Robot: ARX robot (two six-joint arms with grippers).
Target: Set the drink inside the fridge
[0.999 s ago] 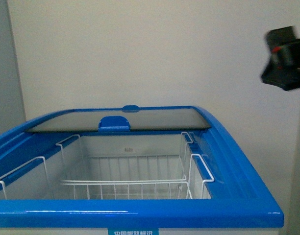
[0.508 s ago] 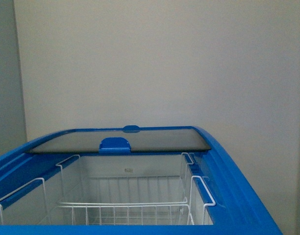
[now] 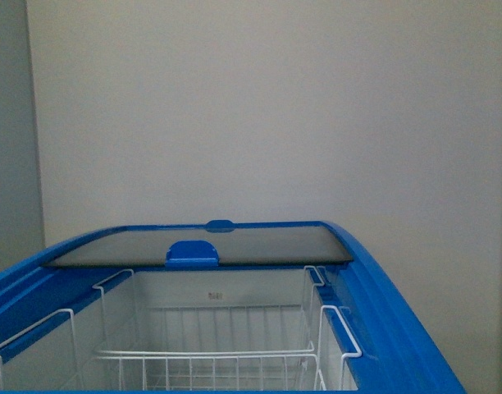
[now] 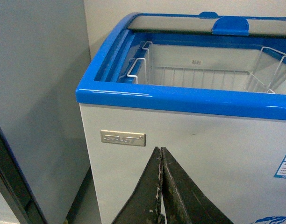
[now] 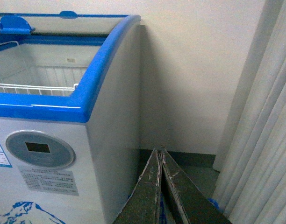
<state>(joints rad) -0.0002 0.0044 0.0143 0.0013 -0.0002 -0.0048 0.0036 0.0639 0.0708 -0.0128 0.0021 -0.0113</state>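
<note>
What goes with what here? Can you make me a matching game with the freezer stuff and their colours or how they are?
Things:
1. fridge rim
2. wire baskets
3. sliding glass lid
4. left gripper

Descriptions:
A. white
B. pushed to the back, leaving the front open
C. blue
D. fingers pressed together, nothing between them

Pairs: 1-C, 2-A, 3-B, 4-D

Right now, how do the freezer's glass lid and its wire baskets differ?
The glass lid is a flat, grey solid pane covering the far end; the wire baskets are white open grids hanging inside the uncovered near part. The lid carries a blue handle; the baskets hook over the rim. Both belong to the freezer.
</note>
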